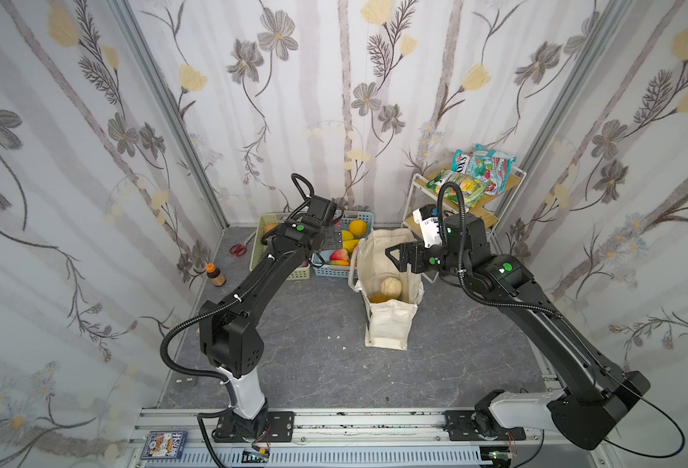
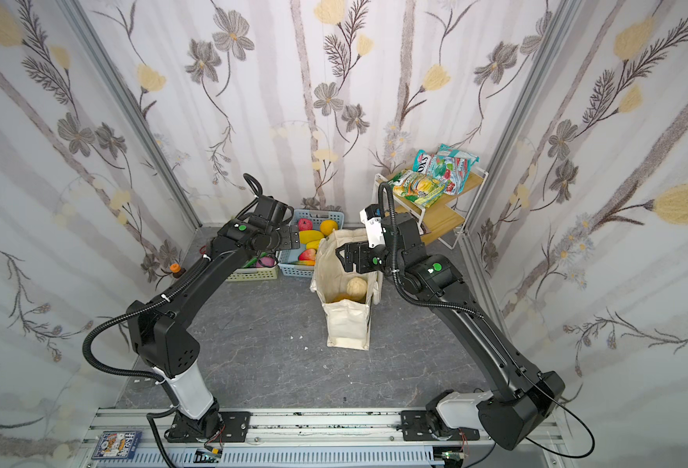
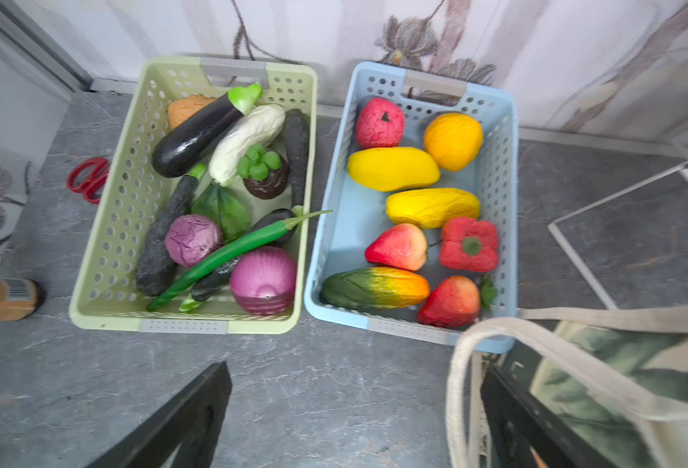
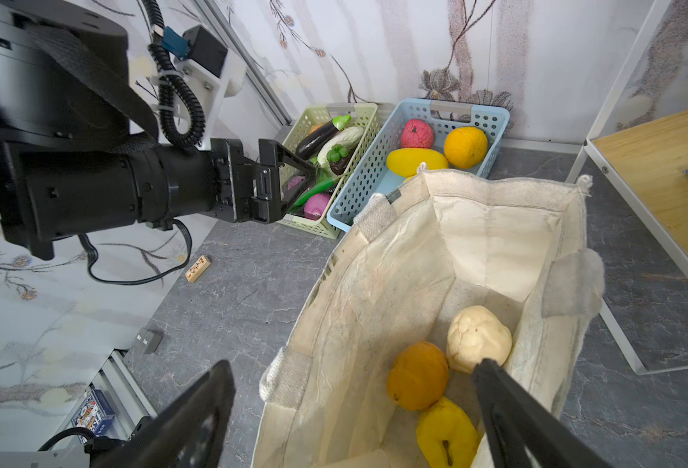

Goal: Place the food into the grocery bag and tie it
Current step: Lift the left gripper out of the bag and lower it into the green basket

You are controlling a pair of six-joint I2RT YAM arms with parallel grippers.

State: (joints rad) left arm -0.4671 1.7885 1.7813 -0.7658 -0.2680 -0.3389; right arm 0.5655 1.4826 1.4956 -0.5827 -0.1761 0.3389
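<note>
Two baskets at the back: green basket [image 3: 107,243] of veggies, blue basket [image 3: 334,227] with eight fruits. Left arm reaches forward, left end effector [image 1: 331,240] above them, spread wide, empty. One grocery bag [image 1: 389,324] stands on the worktop [image 1: 314,344] beside the blue basket, holding three pieces: orange fruit [image 4: 417,375], cream one [image 4: 478,338], yellow one [image 4: 445,433]. Right end effector [image 1: 394,254] points left over its mouth, released, empty.

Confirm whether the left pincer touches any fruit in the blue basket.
Apart. Left wrist view shows the left pincer open, fingertips short of the fruit in the blue basket.
</note>
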